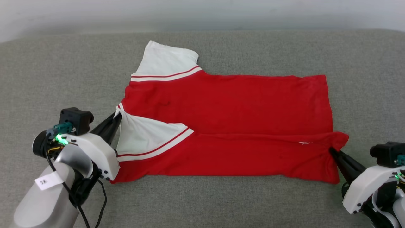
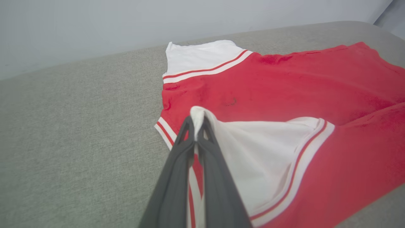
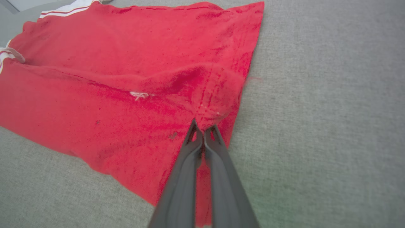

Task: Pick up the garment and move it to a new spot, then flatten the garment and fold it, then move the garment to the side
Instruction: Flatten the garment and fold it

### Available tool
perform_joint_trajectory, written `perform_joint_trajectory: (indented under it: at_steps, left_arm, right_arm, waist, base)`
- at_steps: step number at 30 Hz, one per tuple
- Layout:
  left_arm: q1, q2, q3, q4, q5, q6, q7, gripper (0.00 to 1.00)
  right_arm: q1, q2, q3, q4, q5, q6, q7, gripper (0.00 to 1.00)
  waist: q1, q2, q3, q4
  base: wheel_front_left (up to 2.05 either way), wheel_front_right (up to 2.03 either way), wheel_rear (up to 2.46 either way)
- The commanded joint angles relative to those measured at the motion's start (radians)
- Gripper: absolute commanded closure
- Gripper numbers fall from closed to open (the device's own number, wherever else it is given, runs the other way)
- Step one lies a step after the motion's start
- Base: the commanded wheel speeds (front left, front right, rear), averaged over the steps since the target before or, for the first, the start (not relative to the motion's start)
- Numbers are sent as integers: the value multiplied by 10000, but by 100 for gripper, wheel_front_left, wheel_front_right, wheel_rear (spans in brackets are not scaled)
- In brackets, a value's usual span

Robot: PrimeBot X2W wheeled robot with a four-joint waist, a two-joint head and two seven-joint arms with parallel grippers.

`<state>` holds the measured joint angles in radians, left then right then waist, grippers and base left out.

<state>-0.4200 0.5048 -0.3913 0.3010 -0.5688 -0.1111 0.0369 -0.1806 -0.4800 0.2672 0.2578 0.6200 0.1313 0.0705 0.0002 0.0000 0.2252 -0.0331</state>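
One red garment lies spread across a grey padded surface. At left, the left gripper pinches a white sleeve tip folded over the body. At right, the right gripper pinches the red hem corner.

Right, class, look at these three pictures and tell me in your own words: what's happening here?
A two-armed robot is folding a red garment on a grey padded surface. Its left gripper is shut on the tip of the near white sleeve, and its right gripper is shut on a hem corner. The near long side lies folded over the body; the far sleeve is flat.
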Motion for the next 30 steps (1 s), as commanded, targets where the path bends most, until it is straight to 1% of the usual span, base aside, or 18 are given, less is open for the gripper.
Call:
perform_joint_trajectory:
  at_steps: [1, 8, 15, 22, 23, 24, 25, 26, 30]
  left_arm:
    - [-343, -65, -81, 373, -65, -29, -90, 100]
    - [-976, -326, -489, 1744, -58, -128, -281, 100]
    - [-1269, -673, -1177, 3113, -270, -175, -483, 100]
    - [-1412, -761, -2036, 3805, -721, -192, -709, 100]
    - [-1469, -722, -2140, 3862, -753, -193, -762, 100]
    - [-1562, -690, -2162, 3912, -806, -193, -862, 100]
    - [-1654, -646, -2203, 3965, -850, -194, -931, 62]
    - [-1748, -570, -2242, 4004, -816, -191, -1005, 0]
    - [-2028, -307, -2397, 3868, -913, -183, -1159, 0]
  right_arm:
    - [-306, 59, 74, 178, -89, -12, -42, 100]
    - [-758, 85, 274, 655, -208, -12, -18, 100]
    - [-824, 212, 472, 1033, -272, -12, 137, 100]
    - [-773, 267, 528, 1016, -253, -12, 243, 100]
    - [-741, 277, 516, 982, -213, -12, 252, 90]
    - [-701, 285, 467, 945, -182, -12, 255, 35]
    - [-657, 285, 419, 892, -176, -12, 240, 0]
    - [-631, 277, 343, 822, -178, -12, 171, 0]
    - [-431, 189, 21, 535, -184, -12, 102, 0]
  waist:
    - [-2, 0, 312, -18]
    - [-2, 0, 723, -38]
    - [-2, 0, 873, -46]
    - [-2, 0, 738, -73]
    - [-2, 0, 675, -64]
    - [-2, 0, 587, -40]
    - [-2, 0, 486, -17]
    - [-2, 0, 372, 9]
    - [-2, 0, -141, 123]
  base:
    - [0, 0, 0]
    - [0, 0, 0]
    - [0, 0, 0]
    - [0, 0, 0]
    - [0, 0, 0]
    - [0, 0, 0]
    - [0, 0, 0]
    - [0, 0, 0]
    - [0, 0, 0]
